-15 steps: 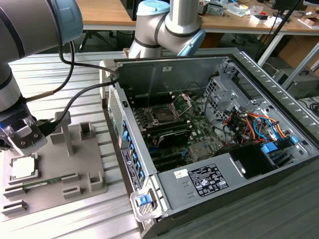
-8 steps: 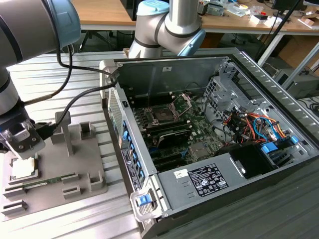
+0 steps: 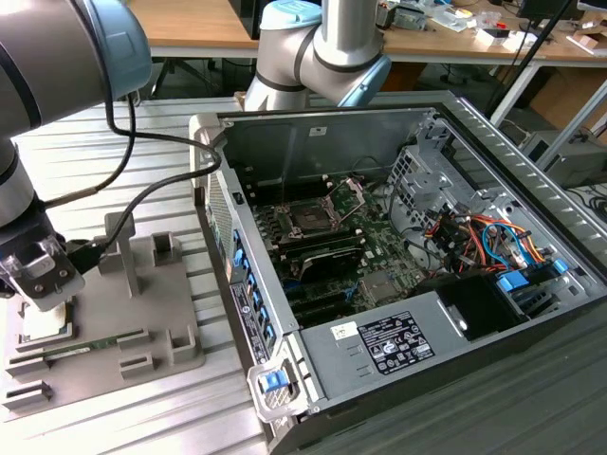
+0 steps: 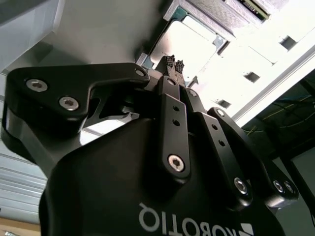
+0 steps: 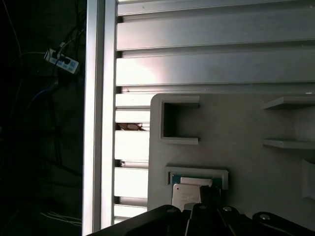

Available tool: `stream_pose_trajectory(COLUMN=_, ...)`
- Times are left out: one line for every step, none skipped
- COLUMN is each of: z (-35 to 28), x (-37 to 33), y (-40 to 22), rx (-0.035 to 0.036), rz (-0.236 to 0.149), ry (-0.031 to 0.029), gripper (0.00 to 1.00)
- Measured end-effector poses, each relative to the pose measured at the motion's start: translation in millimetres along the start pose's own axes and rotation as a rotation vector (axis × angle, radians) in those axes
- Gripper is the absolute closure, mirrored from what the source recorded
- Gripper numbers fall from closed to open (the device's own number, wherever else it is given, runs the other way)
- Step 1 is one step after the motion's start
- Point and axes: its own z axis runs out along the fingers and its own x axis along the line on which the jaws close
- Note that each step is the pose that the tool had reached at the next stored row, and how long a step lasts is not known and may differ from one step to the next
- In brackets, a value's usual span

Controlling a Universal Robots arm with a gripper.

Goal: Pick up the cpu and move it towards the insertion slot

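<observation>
The cpu (image 3: 44, 325), a pale square chip, lies flat in a pocket of the grey holder block (image 3: 152, 327) at the exterior view's left. My gripper (image 3: 40, 284) hangs directly over it. In the second wrist view the black fingertips (image 4: 170, 60) are pressed close together, so the gripper (image 4: 174, 61) is shut, with its tips above the cpu (image 4: 189, 42). The first wrist view has the cpu (image 5: 186, 195) framed by its pocket under the gripper (image 5: 206, 195). Whether the tips touch the chip I cannot tell. The insertion slot (image 3: 310, 217) sits inside the open computer case, its silver bracket (image 3: 349, 192) raised.
The open computer case (image 3: 474, 118) lies at the middle and the exterior view's right, with cables and a power supply (image 3: 394, 341) inside. The holder has upright posts (image 3: 121, 248). Slatted aluminium table (image 5: 206, 64) runs beneath. Desks stand behind.
</observation>
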Motion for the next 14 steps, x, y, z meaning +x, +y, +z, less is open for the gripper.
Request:
stream_pose_trajectory(z=0.8, x=0.4, y=-0.6, rx=0.0003, rz=0.000, ry=0.0000, gripper=0.89)
stream_pose_trajectory(z=1.3, x=0.6, y=-1.0, rx=0.0005, rz=0.000, ry=0.0000, gripper=0.89)
stream_pose_trajectory(z=1.9, x=0.8, y=-1.4, rx=0.0006, rz=0.000, ry=0.0000, gripper=0.89)
stream_pose_trajectory(z=2.4, x=1.0, y=-1.8, rx=0.0008, rz=0.000, ry=0.0001, gripper=0.89)
stream_pose_trajectory(z=3.2, x=1.4, y=-2.4, rx=0.0011, rz=0.000, ry=0.0001, gripper=0.89)
stream_pose_trajectory(z=4.4, x=1.8, y=-3.1, rx=0.0013, rz=0.000, ry=0.0000, gripper=0.89)
stream_pose_trajectory(z=5.4, x=2.2, y=-3.9, rx=0.0018, rz=0.000, ry=0.0001, gripper=0.89)
stream_pose_trajectory(z=6.4, x=2.5, y=-4.5, rx=0.0020, rz=0.000, ry=0.0001, gripper=0.89)
stream_pose_trajectory(z=7.4, x=2.8, y=-5.1, rx=0.0023, rz=0.000, ry=0.0001, gripper=0.89)
stream_pose_trajectory(z=8.3, x=3.1, y=-5.6, rx=0.0024, rz=0.000, ry=0.0000, gripper=0.89)
stream_pose_trajectory(z=8.9, x=3.2, y=-5.9, rx=0.0026, rz=0.000, ry=0.0000, gripper=0.89)
stream_pose_trajectory(z=10.7, x=3.5, y=-6.7, rx=0.0029, rz=0.000, ry=0.0000, gripper=0.89)
stream_pose_trajectory(z=12.0, x=3.6, y=-7.1, rx=0.0032, rz=0.000, ry=0.0002, gripper=0.89)
stream_pose_trajectory(z=12.8, x=3.7, y=-7.3, rx=0.0034, rz=0.000, ry=0.0003, gripper=0.89)
